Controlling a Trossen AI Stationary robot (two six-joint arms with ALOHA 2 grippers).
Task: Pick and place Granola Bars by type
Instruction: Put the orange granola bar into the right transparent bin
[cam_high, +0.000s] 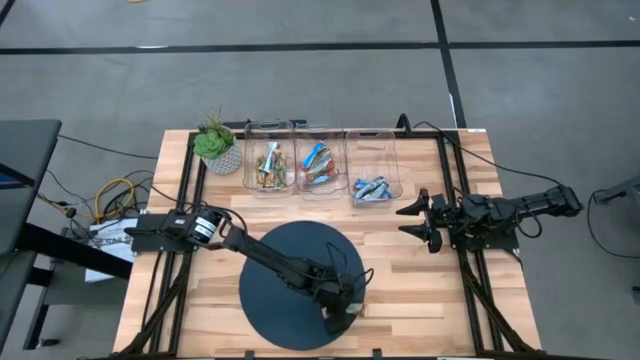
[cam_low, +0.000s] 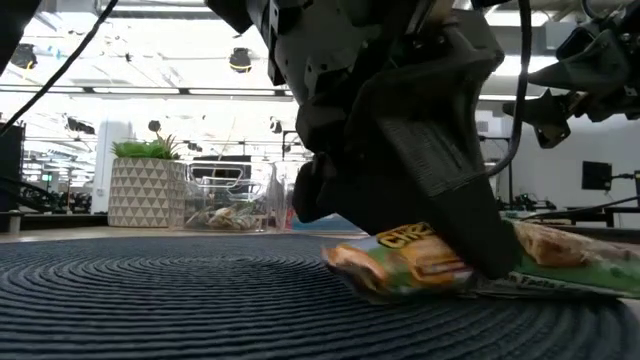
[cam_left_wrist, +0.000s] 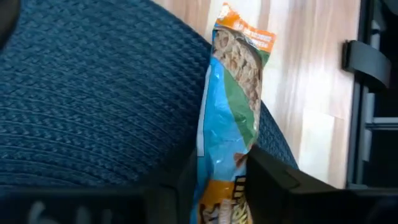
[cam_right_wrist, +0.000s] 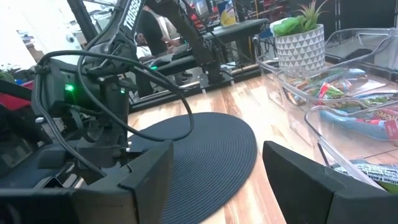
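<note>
One granola bar (cam_left_wrist: 230, 106) in a blue, green and orange wrapper lies on the round dark mat (cam_high: 290, 260) at its near right edge, with its far end over the wood. It also shows in the low view (cam_low: 420, 262). My left gripper (cam_high: 345, 308) is down on the mat and shut on this bar. My right gripper (cam_high: 418, 218) is open and empty above the table's right side, near the bins. Other bars lie in three clear bins at the far side. My left gripper pinches the bar between its two fingers by its two long edges (cam_left_wrist: 208, 180), near the end closest to the wrist. The fingers (cam_low: 470, 235) come from above, slanting down, and lie across the bar. The bar lies flat on the mat, its other end (cam_left_wrist: 239, 31) free.
Three clear bins stand in a row at the far side: left (cam_high: 270, 160), middle (cam_high: 322, 160), right (cam_high: 375, 172), each with bars in it. A potted plant (cam_high: 217, 145) stands left of them. Black frame rails (cam_high: 470, 270) run along the table's sides.
</note>
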